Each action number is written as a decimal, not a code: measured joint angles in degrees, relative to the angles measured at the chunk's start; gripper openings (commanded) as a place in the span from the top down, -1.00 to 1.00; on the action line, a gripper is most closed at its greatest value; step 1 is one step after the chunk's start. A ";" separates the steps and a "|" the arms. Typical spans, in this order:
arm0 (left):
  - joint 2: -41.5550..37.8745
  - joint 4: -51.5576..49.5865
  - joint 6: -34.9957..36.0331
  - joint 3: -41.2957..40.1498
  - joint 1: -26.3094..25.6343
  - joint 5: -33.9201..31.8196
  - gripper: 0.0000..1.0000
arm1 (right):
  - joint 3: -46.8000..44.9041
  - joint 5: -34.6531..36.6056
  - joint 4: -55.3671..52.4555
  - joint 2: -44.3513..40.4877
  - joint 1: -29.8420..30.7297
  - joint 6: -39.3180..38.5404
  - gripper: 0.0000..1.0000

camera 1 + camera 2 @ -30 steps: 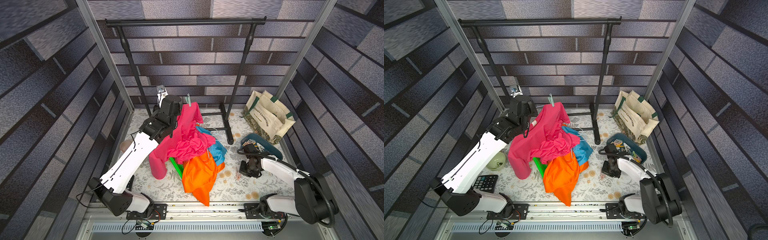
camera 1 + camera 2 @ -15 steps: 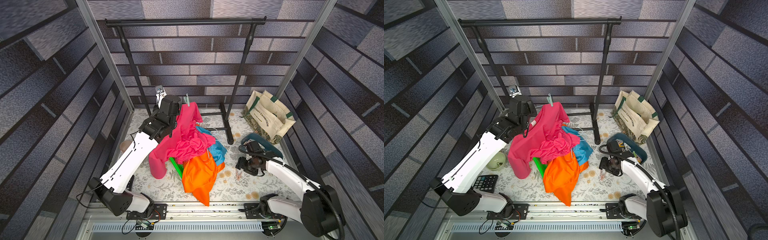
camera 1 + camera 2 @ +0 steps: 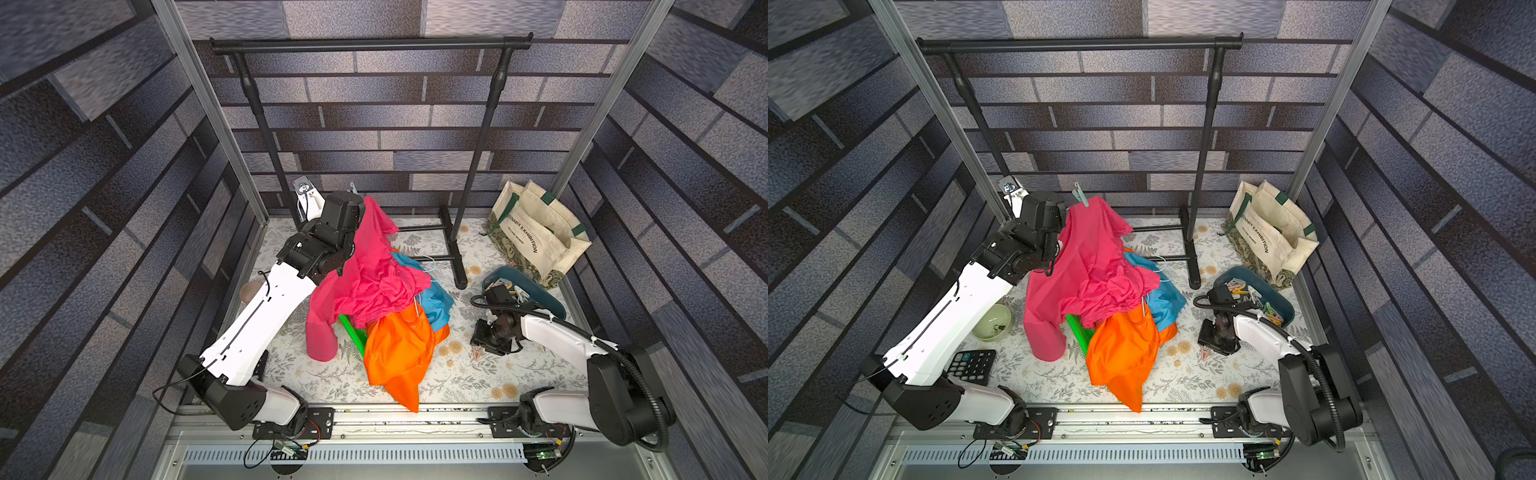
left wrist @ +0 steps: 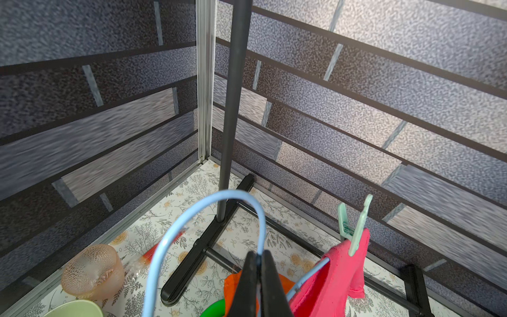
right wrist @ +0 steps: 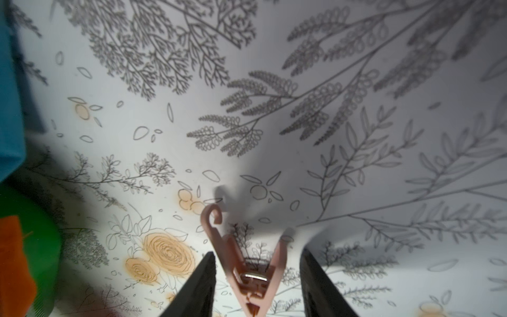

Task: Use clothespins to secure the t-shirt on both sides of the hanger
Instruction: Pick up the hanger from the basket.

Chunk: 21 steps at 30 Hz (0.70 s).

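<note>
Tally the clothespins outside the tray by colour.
Mint pin: 1, clipped on the pink shirt
Pink pin: 1, between the jaws of the right gripper
Total in view: 2

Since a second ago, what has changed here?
The right fingers have opened. A pink pin, already visible before, now sits between them at the mat, seemingly ungripped. Unchanged: the left fingers stay shut on the hanger, and the shirt stays draped with the green pin clipped on.
</note>
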 measured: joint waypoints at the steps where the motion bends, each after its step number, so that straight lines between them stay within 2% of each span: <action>1: 0.39 -0.74 -0.72 0.50 0.00 -0.44 1.00 | 0.09 0.11 0.02 0.20 0.00 -0.09 0.22; 5: 2.01 -2.82 -3.02 2.29 0.02 -1.42 1.00 | 0.66 0.24 0.94 1.49 0.00 -0.15 0.59; 12: 0.72 -0.98 -4.42 -0.70 0.48 -0.07 1.00 | 0.00 -0.33 3.08 0.63 0.00 -0.31 0.74; 15: -1.95 1.31 -5.16 -4.15 2.01 3.87 1.00 | -0.70 -0.28 2.99 -2.23 0.00 -0.33 0.77; 21: -6.93 3.13 -9.64 -7.98 10.14 15.93 1.00 | -0.68 -0.02 2.64 -7.61 0.00 -0.35 0.82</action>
